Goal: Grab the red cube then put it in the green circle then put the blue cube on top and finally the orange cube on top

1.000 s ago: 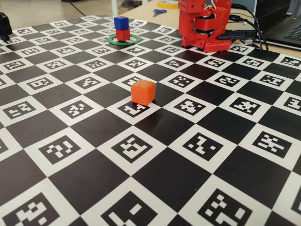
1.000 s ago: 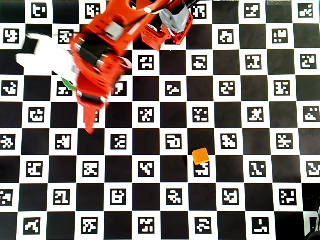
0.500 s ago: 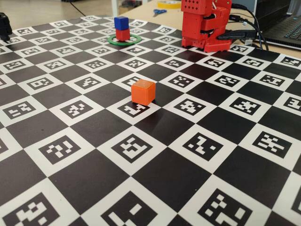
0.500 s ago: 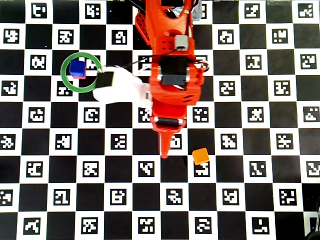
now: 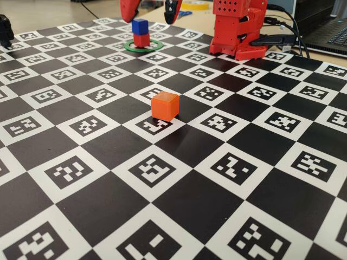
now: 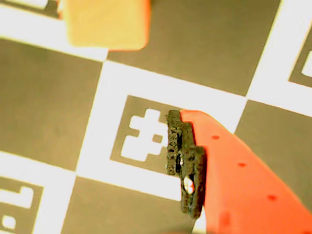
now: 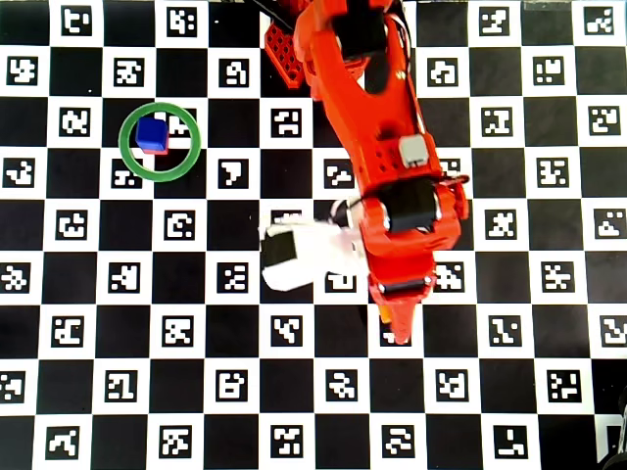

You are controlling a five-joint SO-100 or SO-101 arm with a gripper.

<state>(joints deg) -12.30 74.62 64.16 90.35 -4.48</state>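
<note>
Stacking is seen at the far side of the worktop [image 5: 227, 216]: the red cube [image 5: 141, 39] sits inside the green circle [image 5: 143, 47], a thin flat ring with a hollow centre, and the blue cube [image 5: 140, 26] rests squarely on top of it. From overhead, the blue cube [image 7: 150, 133] covers nearly all of the red cube [image 7: 159, 150], of which only a sliver shows, both set toward the upper left inside the green circle [image 7: 160, 142].

The orange cube [image 5: 165, 105], matte-sided with a lighter top face and softly rounded edges, stands alone on a marker square near the board's centre, well apart from the stack. In the wrist view it is blurred at the top edge [image 6: 105, 22].

The tool [image 5: 150, 10] is held high above the worktop with its two red fingers spread wide and nothing between them. One finger [image 6: 234, 170], smooth red plastic with a rough black pad, is seen close up. From overhead, the arm [image 7: 382, 157] hides the orange cube. The worktop carries a black-and-white chequered mat printed with coded markers.
</note>
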